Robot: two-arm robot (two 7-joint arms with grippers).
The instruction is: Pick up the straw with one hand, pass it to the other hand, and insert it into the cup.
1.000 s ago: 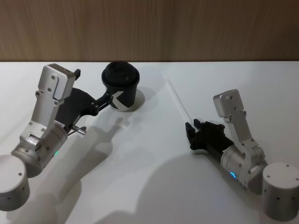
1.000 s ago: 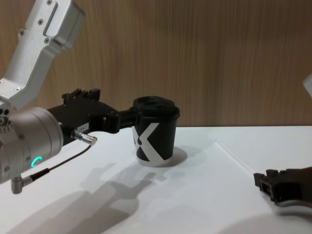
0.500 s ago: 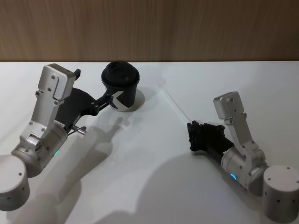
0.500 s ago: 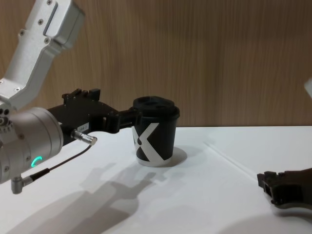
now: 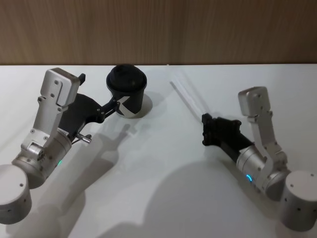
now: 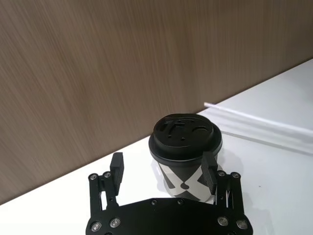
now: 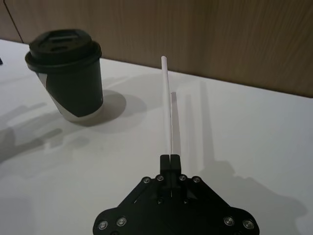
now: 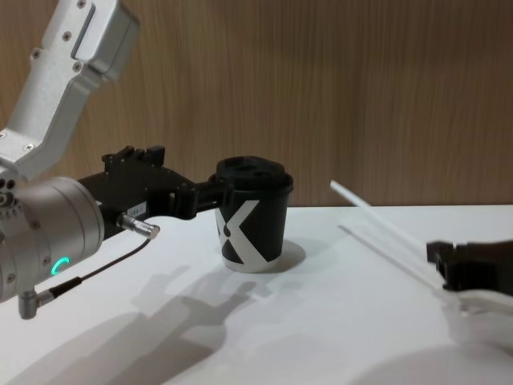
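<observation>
The black cup (image 5: 127, 91) with a white X mark and a black lid stands at the back of the white table (image 5: 158, 198). My left gripper (image 5: 115, 105) is open at the cup's near side, and one finger (image 8: 210, 192) touches its wall. In the left wrist view the cup (image 6: 186, 147) sits just beyond the spread fingers (image 6: 209, 166). My right gripper (image 5: 204, 124) is shut on the near end of the white straw (image 5: 188, 99). The straw (image 8: 377, 220) slants up off the table towards the wall. The right wrist view has the straw (image 7: 168, 107) running forward from the closed gripper (image 7: 170, 159), right of the cup (image 7: 66, 73).
A wood-panelled wall (image 5: 198, 29) runs along the table's far edge just behind the cup. A thin dark cable with a metal plug (image 8: 136, 227) hangs from my left arm, over the table. The straw's shadow (image 8: 377, 253) lies on the table between the cup and the right gripper.
My right gripper has risen with the straw, whose far end is now off the table. The left arm has stayed put.
</observation>
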